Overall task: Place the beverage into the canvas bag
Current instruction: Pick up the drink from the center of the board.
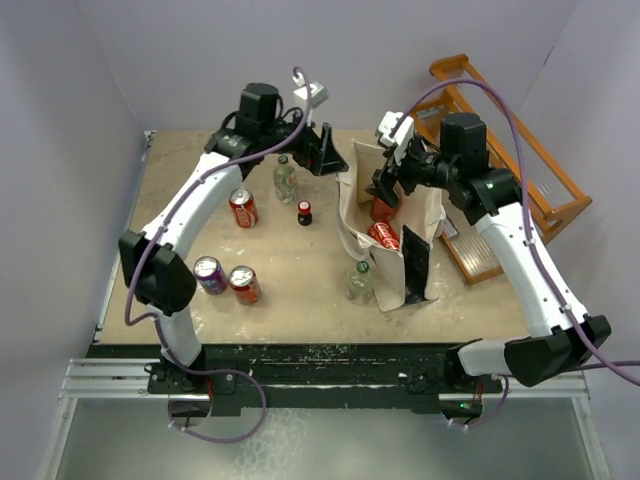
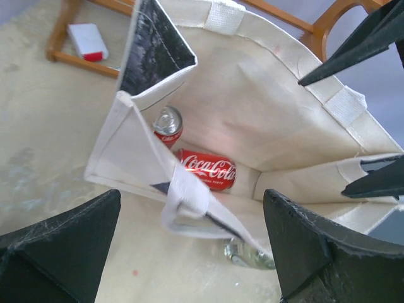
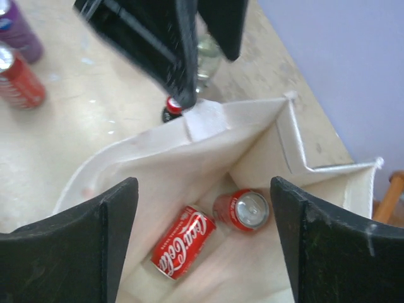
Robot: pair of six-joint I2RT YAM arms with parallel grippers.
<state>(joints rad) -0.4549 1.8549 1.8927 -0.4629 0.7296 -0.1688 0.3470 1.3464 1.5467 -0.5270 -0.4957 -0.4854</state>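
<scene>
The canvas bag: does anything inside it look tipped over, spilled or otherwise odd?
One red cola can lies on its side on the floor of the canvas bag, next to a second can that seems to stand upright. No spill or damage shows.

Canvas bag [image 1: 430, 215] mouth gapes, with a wide drop down the middle. Two cans [image 2: 207, 169] sit on its floor and there is bare floor beside them. Left gripper [image 1: 322, 150] is at the far-left rim and right gripper [image 1: 392, 185] is over the mouth, both spread, crowding the opening. Rack [image 1: 540, 200] is close on the bag's right. Clear bottle [image 1: 360, 280] is just beside the near-left corner. Small dark bottle [image 1: 304, 212] stands left of the bag, with bare table [image 1: 300, 300] nearer.
</scene>
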